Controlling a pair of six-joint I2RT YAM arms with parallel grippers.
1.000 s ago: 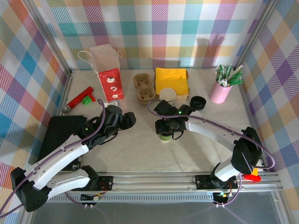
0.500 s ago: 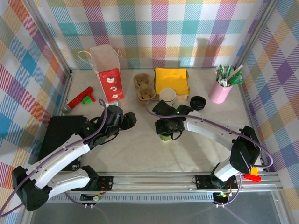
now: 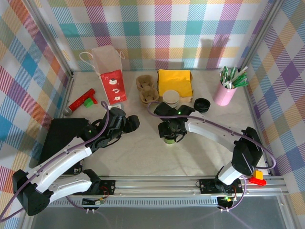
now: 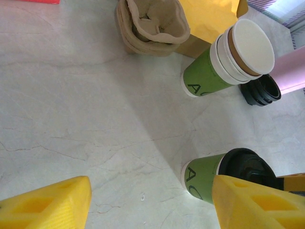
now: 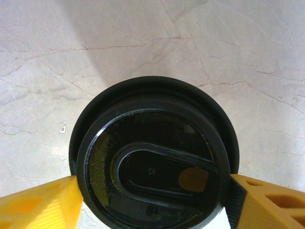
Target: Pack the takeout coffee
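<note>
Well, the takeout coffee [image 3: 168,139] stands in the middle of the desk [image 3: 143,157]. It is not packed yet. The right pincer [image 5: 152,200] is on it from above, with a yellow finger pressed on each side of the black lid [image 5: 152,171]. The left pincer [image 4: 152,205] is wide apart and holds nothing. I think lifting the cup and putting it in the paper bag [image 3: 108,71] is all left to do.

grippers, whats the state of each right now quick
left gripper: open, holding nothing
right gripper: closed on the takeout coffee
</note>
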